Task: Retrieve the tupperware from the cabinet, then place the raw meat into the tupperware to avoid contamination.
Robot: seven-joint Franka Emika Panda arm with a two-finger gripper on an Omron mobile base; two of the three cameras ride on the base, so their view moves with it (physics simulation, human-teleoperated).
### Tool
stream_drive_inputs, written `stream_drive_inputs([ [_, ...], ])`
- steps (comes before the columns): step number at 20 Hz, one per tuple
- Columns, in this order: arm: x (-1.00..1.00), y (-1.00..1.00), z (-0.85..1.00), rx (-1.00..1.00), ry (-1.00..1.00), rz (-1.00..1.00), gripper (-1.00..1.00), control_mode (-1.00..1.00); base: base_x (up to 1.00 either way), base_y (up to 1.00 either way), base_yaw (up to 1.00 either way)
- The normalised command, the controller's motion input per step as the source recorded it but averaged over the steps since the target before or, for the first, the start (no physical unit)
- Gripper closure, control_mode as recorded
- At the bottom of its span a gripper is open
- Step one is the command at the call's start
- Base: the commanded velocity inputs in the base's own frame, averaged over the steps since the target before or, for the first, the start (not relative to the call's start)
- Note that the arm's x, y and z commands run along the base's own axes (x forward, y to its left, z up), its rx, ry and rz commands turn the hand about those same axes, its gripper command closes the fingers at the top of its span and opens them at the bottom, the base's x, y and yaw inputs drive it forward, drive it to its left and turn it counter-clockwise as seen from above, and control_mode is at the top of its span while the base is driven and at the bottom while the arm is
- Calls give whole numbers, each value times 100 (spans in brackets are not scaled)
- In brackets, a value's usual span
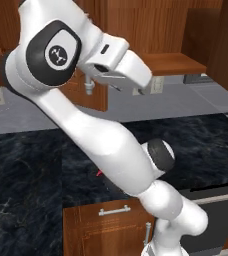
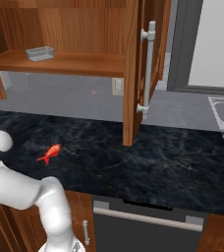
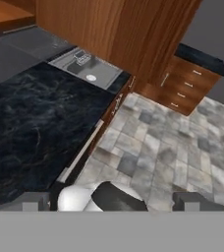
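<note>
From the left, my open pincer (image 1: 136,75) hangs high, holding nothing. From the right, the tupperware (image 2: 40,53) rests on the cabinet (image 2: 133,74) shelf: light, stiff, slippery plastic, I judge, best pinched across one thin wall. My hand view faces the counter (image 3: 30,128).

The dark marbled countertop (image 2: 148,157) carries the raw meat (image 2: 49,153) — a small orange-red fish lying toward its left end, well back from the front edge, narrow end pointing left. Above, the cabinet's wooden shelf (image 2: 79,63) holds the tupperware (image 2: 40,53) — a pale translucent container sitting near the shelf's left end, close to the front edge.
</note>
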Motion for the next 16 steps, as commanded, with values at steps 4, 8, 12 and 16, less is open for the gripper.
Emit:
stream_drive_inputs([
  [4, -69, -23, 21, 21, 12, -14, -100, -100, 0, 0, 0],
  [8, -74, -46, 25, 27, 4, 0, -100, -100, 0, 0, 0],
  [12, -47, -56, 14, 27, 13, 1, -100, -100, 0, 0, 0],
  [16, -2, -40, 21, 28, 20, 13, -100, -100, 0, 0, 0],
])
